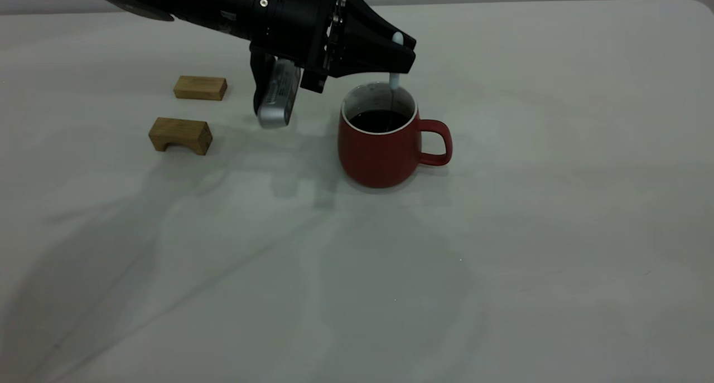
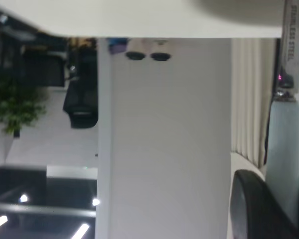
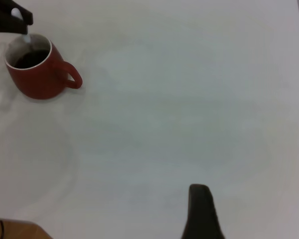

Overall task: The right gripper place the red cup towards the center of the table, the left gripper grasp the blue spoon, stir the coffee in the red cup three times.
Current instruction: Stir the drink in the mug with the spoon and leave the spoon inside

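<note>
The red cup [image 1: 379, 154] stands upright near the middle of the table [image 1: 502, 232], its handle pointing towards the right arm's side. It holds dark coffee [image 1: 382, 121]. My left gripper [image 1: 399, 54] hovers just over the cup's rim, shut on the pale handle of the blue spoon [image 1: 395, 82]. The spoon hangs straight down with its metal end in the coffee. In the left wrist view the spoon [image 2: 284, 144] sits between the black jaws of the left gripper [image 2: 281, 214]. The right wrist view shows the cup [image 3: 37, 82] far from my right gripper [image 3: 200, 211], which stays back.
Two wooden blocks [image 1: 200, 87] [image 1: 180, 135] lie on the table to the left of the cup, under the left arm. A silver-grey box-like part [image 1: 277, 101] hangs beneath that arm. Bare tabletop stretches in front of and to the right of the cup.
</note>
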Controlling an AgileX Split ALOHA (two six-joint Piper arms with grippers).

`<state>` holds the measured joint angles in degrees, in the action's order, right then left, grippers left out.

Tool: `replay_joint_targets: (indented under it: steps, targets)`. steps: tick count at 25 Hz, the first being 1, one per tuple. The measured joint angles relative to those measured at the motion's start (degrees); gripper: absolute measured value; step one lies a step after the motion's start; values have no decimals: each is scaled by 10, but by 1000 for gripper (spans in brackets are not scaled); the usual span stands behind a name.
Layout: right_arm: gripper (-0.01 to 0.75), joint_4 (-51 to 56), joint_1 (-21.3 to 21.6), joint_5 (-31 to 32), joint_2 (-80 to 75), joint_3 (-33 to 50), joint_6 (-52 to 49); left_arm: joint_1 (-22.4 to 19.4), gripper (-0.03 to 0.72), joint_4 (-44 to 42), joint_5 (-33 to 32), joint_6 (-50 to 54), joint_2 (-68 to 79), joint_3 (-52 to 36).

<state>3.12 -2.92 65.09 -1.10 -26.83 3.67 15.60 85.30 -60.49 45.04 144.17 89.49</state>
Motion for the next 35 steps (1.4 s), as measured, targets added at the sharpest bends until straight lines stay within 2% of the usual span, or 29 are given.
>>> replay_joint_targets:
  steps: [2, 5, 9, 14, 21, 27, 31, 35]
  targets:
    - [582, 0, 0, 0, 0, 0, 0, 0, 168, -21, -7, 41, 0, 0]
    - [582, 0, 0, 0, 0, 0, 0, -9, 168, -40, -5, 49, 0, 0]
    - [582, 0, 0, 0, 0, 0, 0, -23, 168, -35, 8, -19, 0, 0]
    - [582, 0, 0, 0, 0, 0, 0, -20, 168, 20, 34, -99, 0, 0]
    - [582, 0, 0, 0, 0, 0, 0, -1, 168, 9, -5, -51, 0, 0]
    - [582, 0, 0, 0, 0, 0, 0, -17, 168, -45, -33, -13, 0, 0]
    - [582, 0, 0, 0, 0, 0, 0, -40, 168, -37, -27, -42, 0, 0]
    - [582, 0, 0, 0, 0, 0, 0, -38, 168, 3, -20, -78, 0, 0]
